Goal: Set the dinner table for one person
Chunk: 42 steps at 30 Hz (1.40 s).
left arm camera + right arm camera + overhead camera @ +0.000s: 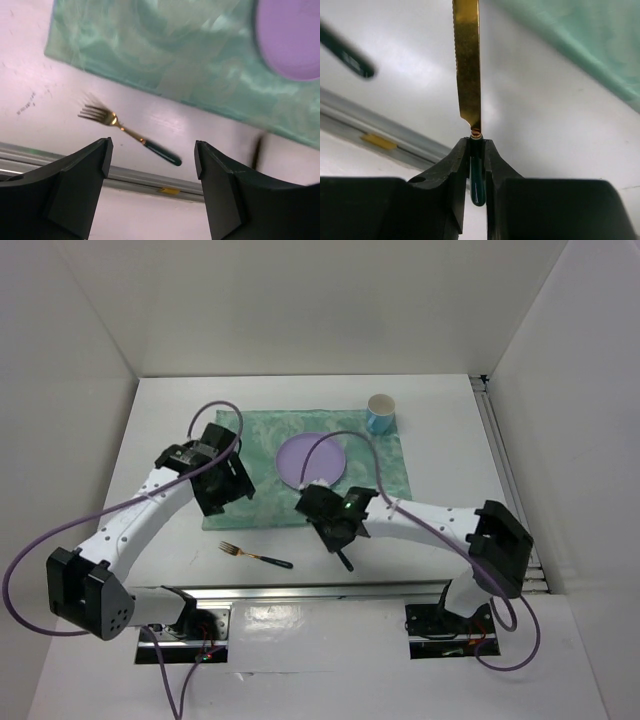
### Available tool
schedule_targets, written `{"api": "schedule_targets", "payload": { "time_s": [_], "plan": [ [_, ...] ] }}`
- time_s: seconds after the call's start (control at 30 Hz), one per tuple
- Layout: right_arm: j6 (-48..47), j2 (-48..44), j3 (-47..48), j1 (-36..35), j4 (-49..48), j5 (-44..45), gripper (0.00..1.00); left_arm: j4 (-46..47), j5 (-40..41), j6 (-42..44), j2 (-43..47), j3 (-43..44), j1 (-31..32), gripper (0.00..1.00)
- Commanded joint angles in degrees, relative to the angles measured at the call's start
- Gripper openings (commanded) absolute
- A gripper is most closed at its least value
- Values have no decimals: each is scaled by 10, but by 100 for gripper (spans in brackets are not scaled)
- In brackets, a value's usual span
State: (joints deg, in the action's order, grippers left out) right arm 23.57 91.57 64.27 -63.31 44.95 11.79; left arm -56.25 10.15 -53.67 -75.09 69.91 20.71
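Right gripper (476,142) is clenched on the knife (469,65), fingers pinching its dark green handle and the gold blade pointing away past the tips, over bare table (545,125) just off the cloth's (580,40) near edge. Left gripper (151,147) is released, jaws wide, holding nothing, above the cloth's left edge. The fork (130,135) lies on the table between cloth and rail (140,175). The white table bears the cloth with the plate (312,458) and cup (380,415).
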Motion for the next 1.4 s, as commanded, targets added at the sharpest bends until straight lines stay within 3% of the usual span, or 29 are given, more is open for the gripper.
{"api": "schedule_targets", "payload": {
  "time_s": [0.0,0.17,0.33,0.57,0.77,0.83,0.87,0.97,1.0,1.03,1.13,1.37],
  "plan": [
    [67,-64,19,88,45,46,0,16,-36,-60,29,-78,37,83],
    [60,-83,2,229,-11,10,0,33,-44,-104,40,-150,88,83],
    [-15,-25,16,354,-92,-38,0,63,-57,-151,14,-184,130,83],
    [-55,68,65,426,-145,-70,0,94,-62,-187,-30,-198,147,83],
    [-74,118,91,441,-165,-70,0,116,-68,-209,-47,-217,152,82],
    [-74,127,96,446,-165,-70,7,121,-68,-219,-47,-229,152,82],
    [-74,140,103,446,-171,-70,20,121,-68,-219,-52,-229,152,82],
    [-79,148,118,446,-163,-70,39,134,-73,-231,-69,-235,152,79],
    [-79,148,118,446,-157,-70,58,134,-73,-238,-76,-235,152,77],
    [-79,148,118,446,-157,-70,68,134,-73,-238,-82,-235,152,76],
    [-79,122,118,446,-152,-65,85,134,-80,-243,-94,-235,152,72],
    [-74,52,101,435,-133,-77,86,156,-80,-276,-118,-235,185,64]
  ]
}}
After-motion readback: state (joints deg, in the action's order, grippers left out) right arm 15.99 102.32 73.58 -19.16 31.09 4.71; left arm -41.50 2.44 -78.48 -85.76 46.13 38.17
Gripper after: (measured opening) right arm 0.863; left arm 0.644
